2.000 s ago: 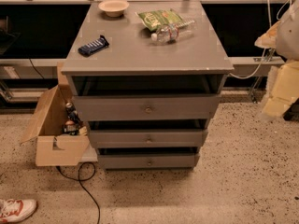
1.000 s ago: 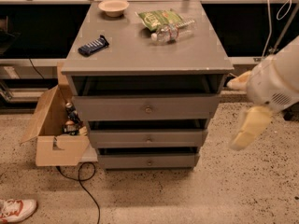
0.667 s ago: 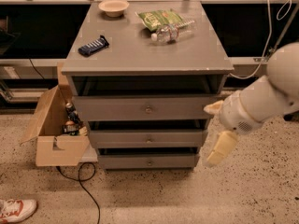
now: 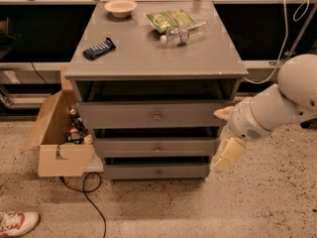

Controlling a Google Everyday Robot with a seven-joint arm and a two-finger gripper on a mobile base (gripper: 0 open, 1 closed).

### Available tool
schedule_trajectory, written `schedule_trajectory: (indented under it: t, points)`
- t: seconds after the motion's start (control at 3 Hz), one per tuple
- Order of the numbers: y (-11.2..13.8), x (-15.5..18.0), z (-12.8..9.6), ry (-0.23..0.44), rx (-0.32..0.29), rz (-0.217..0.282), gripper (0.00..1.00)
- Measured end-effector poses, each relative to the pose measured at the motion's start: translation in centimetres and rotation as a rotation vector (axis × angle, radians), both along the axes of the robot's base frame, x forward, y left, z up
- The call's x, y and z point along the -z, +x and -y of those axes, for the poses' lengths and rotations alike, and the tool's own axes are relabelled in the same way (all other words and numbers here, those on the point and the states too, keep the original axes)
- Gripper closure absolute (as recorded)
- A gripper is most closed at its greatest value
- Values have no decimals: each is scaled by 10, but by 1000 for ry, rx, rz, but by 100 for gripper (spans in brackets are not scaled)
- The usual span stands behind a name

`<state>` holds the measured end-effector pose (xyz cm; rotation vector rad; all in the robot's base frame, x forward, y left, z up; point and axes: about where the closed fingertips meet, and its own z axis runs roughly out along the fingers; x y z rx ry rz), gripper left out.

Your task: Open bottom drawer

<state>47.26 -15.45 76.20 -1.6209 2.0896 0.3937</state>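
- The bottom drawer (image 4: 130, 171), the narrowest of three grey fronts, sits shut at the foot of the cabinet (image 4: 148, 58), just above the floor.
- Its small round knob (image 4: 158, 172) marks the centre of a front that runs side to side across the view.
- The gripper (image 4: 228, 155) hangs pointing down by the cabinet's right front corner, near the drawer's end but apart from it.
- From there the knob lies toward the picture's left and slightly lower, so I judge a sideways, descending reach comes next.
- The gripper is wide open; nothing shows in it.
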Motion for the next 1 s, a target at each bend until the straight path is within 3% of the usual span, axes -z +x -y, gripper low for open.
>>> schedule_trajectory:
  t: [0.33, 0.67, 1.0]
  points:
    - [5, 57, 12, 32, 8, -6, 0]
    - [21, 178, 16, 98, -44, -33, 0]
    - [29, 257, 9, 152, -82, -71, 0]
